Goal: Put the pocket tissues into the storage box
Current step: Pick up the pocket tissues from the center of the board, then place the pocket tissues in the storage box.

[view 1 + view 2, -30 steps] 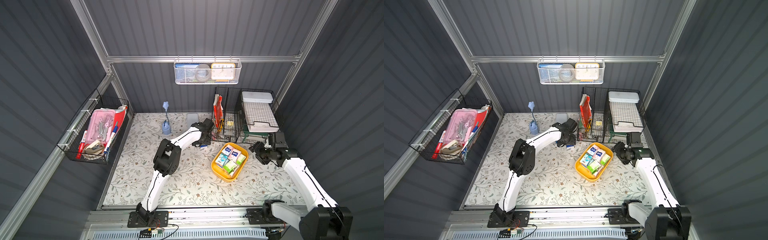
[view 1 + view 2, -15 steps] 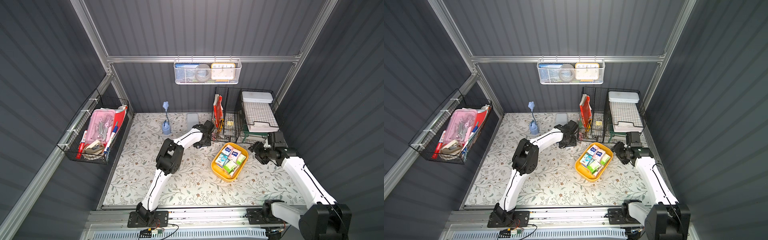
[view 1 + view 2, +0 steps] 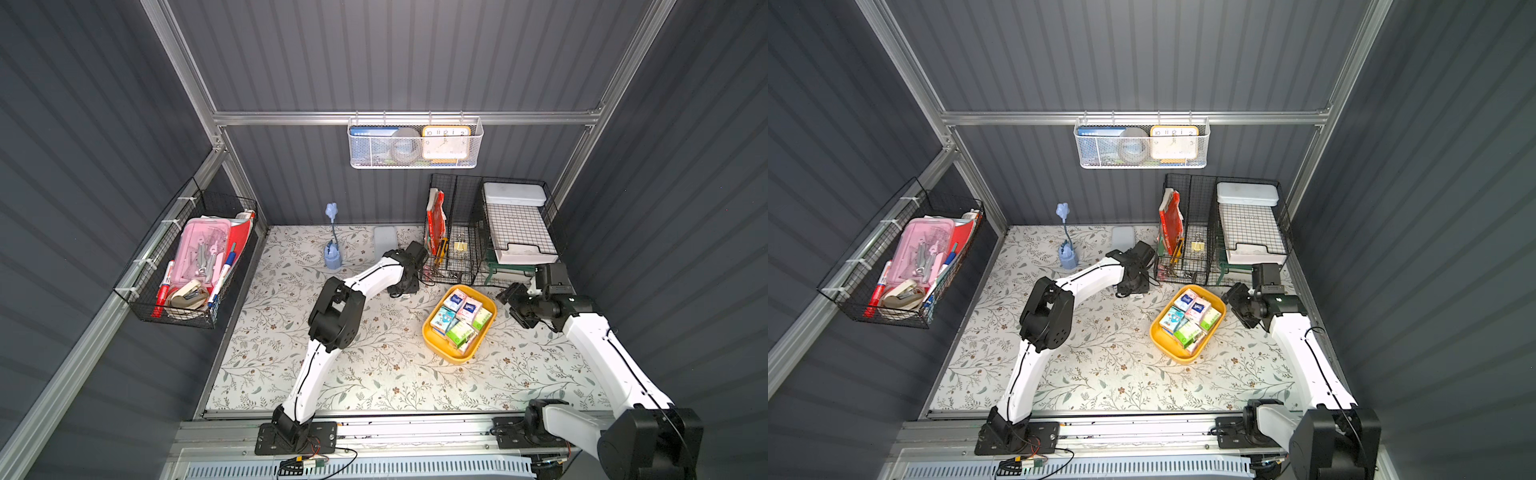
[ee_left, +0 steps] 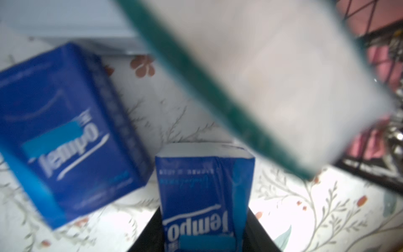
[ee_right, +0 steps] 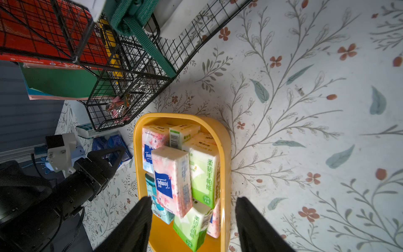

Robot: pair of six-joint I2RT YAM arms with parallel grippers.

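The yellow storage box [image 3: 428, 337] [image 3: 1156, 337] [image 5: 225, 152] sits right of the table's middle, holding several pocket tissues [image 3: 461, 316] [image 5: 172, 181] in pink, green and blue. My left gripper [image 4: 204, 231] [image 3: 409, 286] is low beside the black wire basket, shut on a dark blue packet [image 4: 205, 196]. A second dark blue packet [image 4: 65, 135] lies flat beside it. A blurred white packet with a green edge [image 4: 283, 76] is close to the camera. My right gripper [image 5: 194, 198] [image 3: 509, 297] hovers open just right of the box's back end, holding nothing.
Black wire baskets [image 3: 457, 232] with books, clips and a white tray stand at the back right. A long pale grey-blue case [image 3: 385, 241] and a blue stand [image 3: 332, 257] sit at the back. A wall basket [image 3: 187, 266] hangs left, a white mesh basket [image 3: 415, 143] behind.
My left gripper has narrowed onto the dark blue packet by the wire basket, and its wrist now covers that packet from above. The right arm has barely moved.
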